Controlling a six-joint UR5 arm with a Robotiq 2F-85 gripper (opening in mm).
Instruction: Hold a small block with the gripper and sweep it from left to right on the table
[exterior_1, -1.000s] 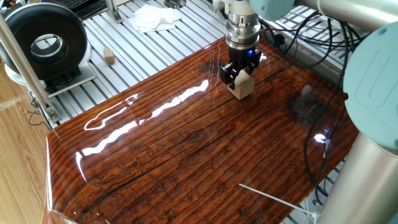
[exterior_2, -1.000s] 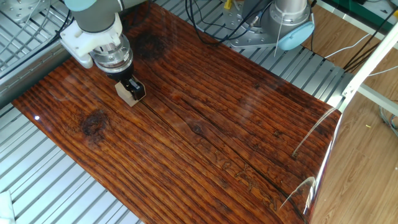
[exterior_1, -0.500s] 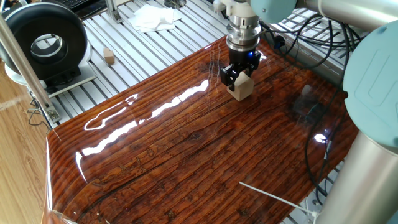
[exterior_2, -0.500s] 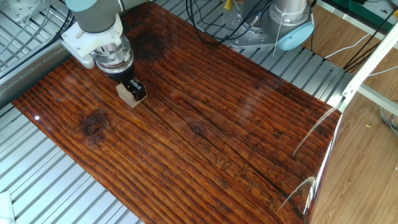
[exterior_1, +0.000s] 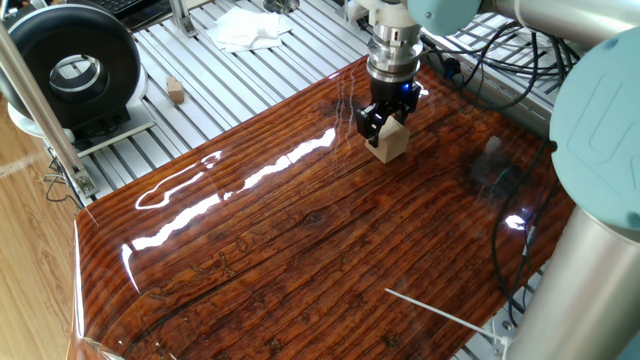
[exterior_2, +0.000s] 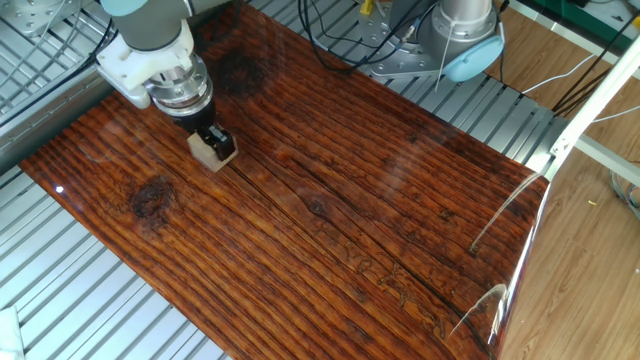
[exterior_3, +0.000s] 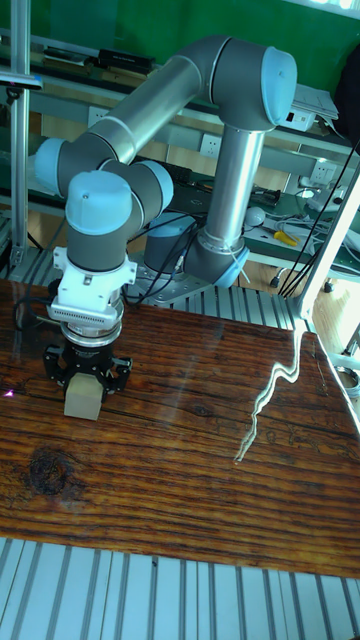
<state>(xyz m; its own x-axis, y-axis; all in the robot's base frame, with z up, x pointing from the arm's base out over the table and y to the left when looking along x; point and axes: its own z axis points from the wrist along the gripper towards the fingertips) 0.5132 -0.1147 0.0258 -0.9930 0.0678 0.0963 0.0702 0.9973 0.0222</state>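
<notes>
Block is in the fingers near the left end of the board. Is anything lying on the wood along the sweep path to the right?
Nothing visible does. The gripper holds the small block on the table, and the wood to the right shows only grain and bright reflections. The tinier brownish block sits off the board on the aluminium slats.

Glossy reddish-brown table (exterior_1: 300, 250) with dark streaky wood grain and white glare, a plain pale beige small block (exterior_1: 389, 139) on it pinched in the black gripper (exterior_1: 384, 122) under a small blue light, tinier brownish block (exterior_1: 176, 91) off on silver ribbed slats (exterior_1: 250, 75).
</notes>
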